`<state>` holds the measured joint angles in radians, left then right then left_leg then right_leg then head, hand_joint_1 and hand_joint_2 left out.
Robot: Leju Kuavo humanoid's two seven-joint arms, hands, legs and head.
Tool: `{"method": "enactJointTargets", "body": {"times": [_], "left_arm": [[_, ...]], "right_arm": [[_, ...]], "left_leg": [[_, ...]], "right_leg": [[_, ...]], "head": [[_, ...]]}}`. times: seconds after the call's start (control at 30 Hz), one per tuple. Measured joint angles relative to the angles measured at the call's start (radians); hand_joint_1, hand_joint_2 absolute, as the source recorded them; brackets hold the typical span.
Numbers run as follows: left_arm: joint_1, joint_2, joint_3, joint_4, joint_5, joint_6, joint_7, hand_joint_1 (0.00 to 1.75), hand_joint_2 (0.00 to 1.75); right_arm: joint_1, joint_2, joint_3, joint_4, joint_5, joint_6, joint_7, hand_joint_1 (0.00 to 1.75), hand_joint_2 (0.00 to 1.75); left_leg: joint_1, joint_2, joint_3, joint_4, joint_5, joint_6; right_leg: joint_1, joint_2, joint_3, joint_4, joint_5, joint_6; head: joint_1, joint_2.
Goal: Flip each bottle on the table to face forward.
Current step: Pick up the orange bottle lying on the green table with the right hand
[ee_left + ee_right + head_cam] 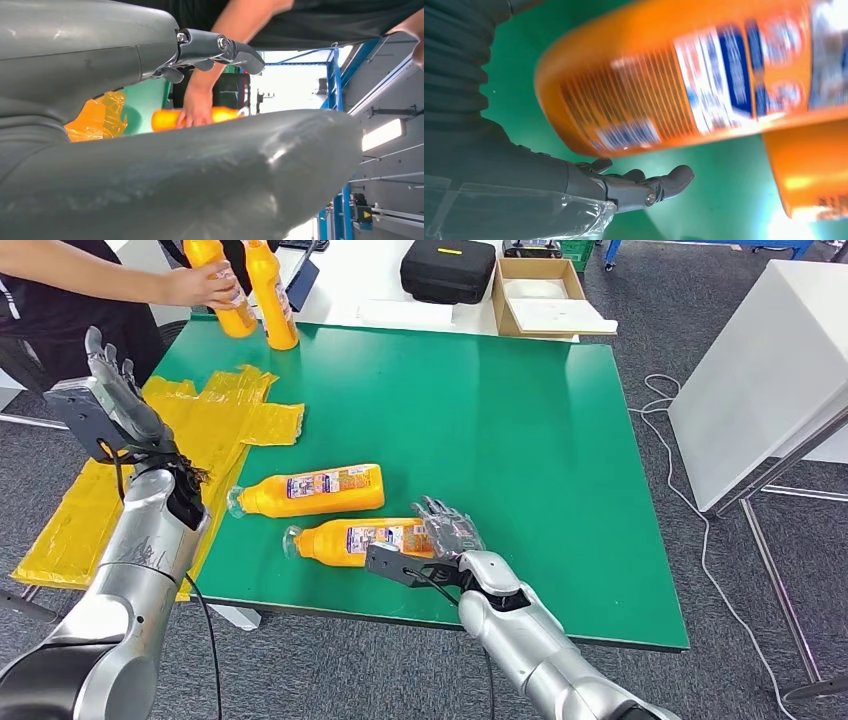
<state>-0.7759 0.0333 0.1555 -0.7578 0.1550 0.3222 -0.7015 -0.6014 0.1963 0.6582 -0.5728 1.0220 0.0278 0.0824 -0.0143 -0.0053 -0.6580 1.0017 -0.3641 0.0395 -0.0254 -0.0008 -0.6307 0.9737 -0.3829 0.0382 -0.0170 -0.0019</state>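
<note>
Near bottle (352, 540): lying flat on green table (520, 440), cap leftward, by front edge.
Far bottle (312, 490): lying parallel, just behind.
Right hand (445, 540): at near bottle's base, fingers spread, gripping nothing.
Left hand (105, 400): raised over yellow bags (200, 430), fingers apart, empty.
Person's hand (205, 285): holding one of two upright bottles (255, 285) at the table's far edge.

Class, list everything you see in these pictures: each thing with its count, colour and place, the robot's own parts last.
lying bottles: two, orange, side by side at the table's near edge
standing bottles: two, orange, far left corner, one held by a person's hand
table: one, green
plastic sheet: one, yellow, left edge of the table
case: one, black, beyond the table
cardboard box: one, brown, beside the case
left hand: raised, holds nothing
right hand: at the nearer lying bottle's base
</note>
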Motion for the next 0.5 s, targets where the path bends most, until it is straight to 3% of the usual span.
{"method": "enactJointTargets", "body": {"times": [0.1, 0.23, 0.27, 0.4, 0.5], "left_arm": [[0.008, 0.0, 0.0, -0.01, 0.004, 0.0, 0.0, 0.0, 0.0], [0.013, 0.0, 0.002, -0.02, 0.012, -0.001, 0.0, 0.0, 0.0], [0.013, 0.001, 0.003, -0.021, 0.014, -0.001, 0.0, 0.0, 0.0], [0.015, 0.004, 0.006, -0.022, 0.02, -0.004, 0.0, 0.0, 0.0], [0.015, 0.007, 0.008, -0.022, 0.022, -0.006, 0.0, 0.0, 0.0]], "right_arm": [[-0.005, 0.005, -0.001, 0.023, 0.0, 0.006, -0.003, 0.0, 1.75], [-0.015, 0.009, -0.001, 0.046, 0.0, 0.02, -0.012, 0.63, 1.75], [-0.019, 0.009, -0.001, 0.051, -0.001, 0.026, -0.016, 0.63, 1.75], [-0.035, 0.009, -0.001, 0.066, -0.002, 0.039, -0.024, 1.71, 1.75], [-0.049, 0.009, 0.0, 0.08, -0.003, 0.048, -0.03, 1.75, 1.75]], "left_leg": [[0.0, 0.0, 0.0, 0.0, 0.0, 0.0], [0.0, 0.0, 0.0, 0.0, 0.0, 0.0], [0.0, 0.0, 0.0, 0.0, 0.0, 0.0], [0.0, 0.0, 0.0, 0.0, 0.0, 0.0], [0.0, 0.0, 0.0, 0.0, 0.0, 0.0]], "right_leg": [[0.0, 0.0, 0.0, 0.0, 0.0, 0.0], [0.0, 0.0, 0.0, 0.0, 0.0, 0.0], [0.0, 0.0, 0.0, 0.0, 0.0, 0.0], [0.0, 0.0, 0.0, 0.0, 0.0, 0.0], [0.0, 0.0, 0.0, 0.0, 0.0, 0.0]], "head": [[0.0, 0.0], [0.0, 0.0], [0.0, 0.0], [0.0, 0.0], [0.0, 0.0]]}}
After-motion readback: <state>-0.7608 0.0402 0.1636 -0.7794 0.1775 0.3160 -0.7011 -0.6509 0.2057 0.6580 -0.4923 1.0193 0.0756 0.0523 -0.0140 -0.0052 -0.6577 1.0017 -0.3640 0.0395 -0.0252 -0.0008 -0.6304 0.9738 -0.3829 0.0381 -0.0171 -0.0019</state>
